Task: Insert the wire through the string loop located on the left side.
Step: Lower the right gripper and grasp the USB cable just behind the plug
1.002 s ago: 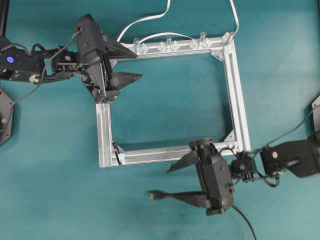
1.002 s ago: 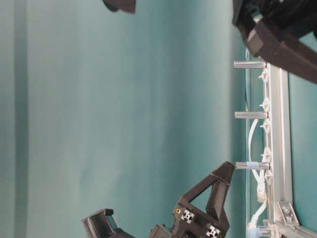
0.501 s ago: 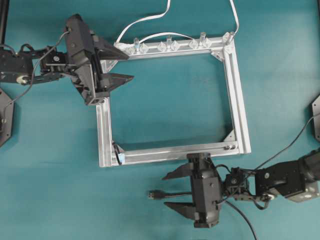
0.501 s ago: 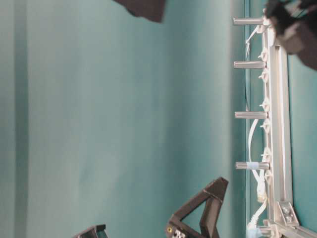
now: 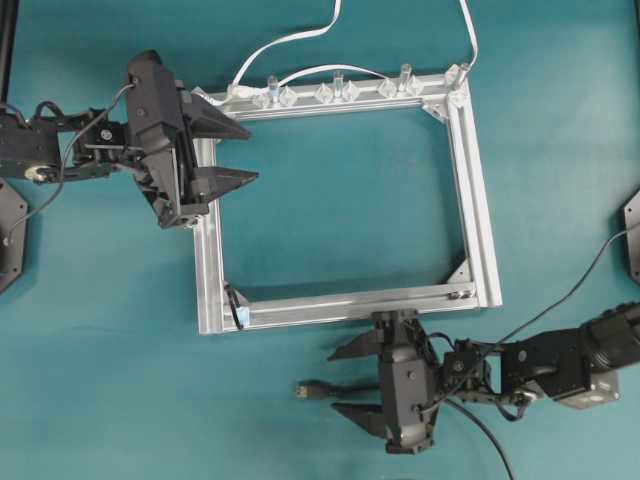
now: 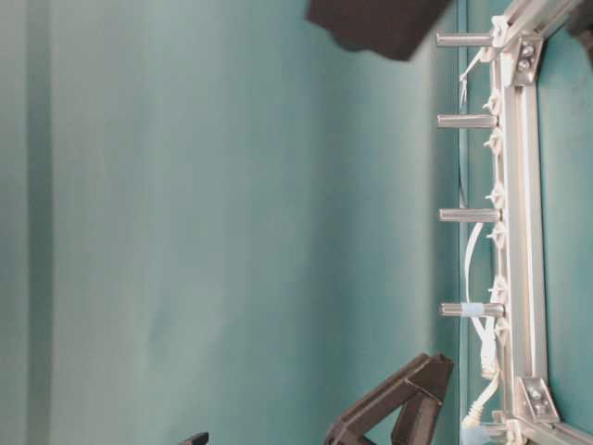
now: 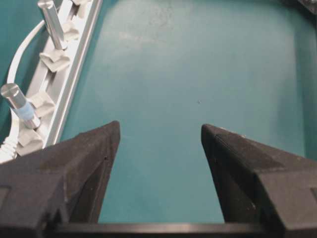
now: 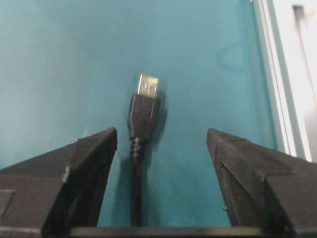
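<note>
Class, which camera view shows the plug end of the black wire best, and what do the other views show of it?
The right wrist view: the wire lies on the mat between the open fingers of the right hand, its metal tip clear. The overhead view shows it small, partly under that hand. The table-level and left wrist views show nothing of it.

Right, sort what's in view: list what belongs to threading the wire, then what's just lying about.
For the job:
- wire
- string loop
- right gripper, open around the plug
- left gripper, open, empty

Just there:
- aluminium frame
- white cables
- clear clips
- metal posts
</note>
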Available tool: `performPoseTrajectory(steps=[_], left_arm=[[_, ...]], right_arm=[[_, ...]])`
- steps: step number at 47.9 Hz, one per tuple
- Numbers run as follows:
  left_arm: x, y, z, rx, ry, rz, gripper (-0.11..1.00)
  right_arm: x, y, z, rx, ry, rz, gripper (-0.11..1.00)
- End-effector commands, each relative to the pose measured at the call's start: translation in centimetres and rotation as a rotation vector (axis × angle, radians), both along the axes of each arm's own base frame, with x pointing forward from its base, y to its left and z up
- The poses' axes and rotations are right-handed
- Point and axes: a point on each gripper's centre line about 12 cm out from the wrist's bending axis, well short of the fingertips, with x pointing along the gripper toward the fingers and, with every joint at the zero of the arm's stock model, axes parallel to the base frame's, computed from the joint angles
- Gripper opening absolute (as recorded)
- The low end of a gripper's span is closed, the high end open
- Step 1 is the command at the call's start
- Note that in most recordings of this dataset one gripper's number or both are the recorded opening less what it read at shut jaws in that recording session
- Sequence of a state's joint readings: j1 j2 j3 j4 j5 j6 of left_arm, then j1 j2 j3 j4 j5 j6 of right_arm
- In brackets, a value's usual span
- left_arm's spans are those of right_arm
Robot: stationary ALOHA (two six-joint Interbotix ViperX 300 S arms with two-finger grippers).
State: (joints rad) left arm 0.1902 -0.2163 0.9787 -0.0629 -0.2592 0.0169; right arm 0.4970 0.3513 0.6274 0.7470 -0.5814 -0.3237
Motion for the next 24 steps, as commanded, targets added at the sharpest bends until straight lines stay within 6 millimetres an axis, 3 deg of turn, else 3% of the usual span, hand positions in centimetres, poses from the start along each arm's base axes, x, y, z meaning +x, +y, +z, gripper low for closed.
performPoseTrajectory(steps=[1,24], left_arm=[[0.2,-0.1,1.0,0.01,-0.032,-0.006,0.69],[0.2,-0.1,0.9,0.009,-0.029,-0.007,0.69]], right_arm=[[0.4,0.2,0.5,0.012,-0.003,0.003,0.76],[-0.1,0.4,-1.1,0.003,0.067,0.025,0.71]])
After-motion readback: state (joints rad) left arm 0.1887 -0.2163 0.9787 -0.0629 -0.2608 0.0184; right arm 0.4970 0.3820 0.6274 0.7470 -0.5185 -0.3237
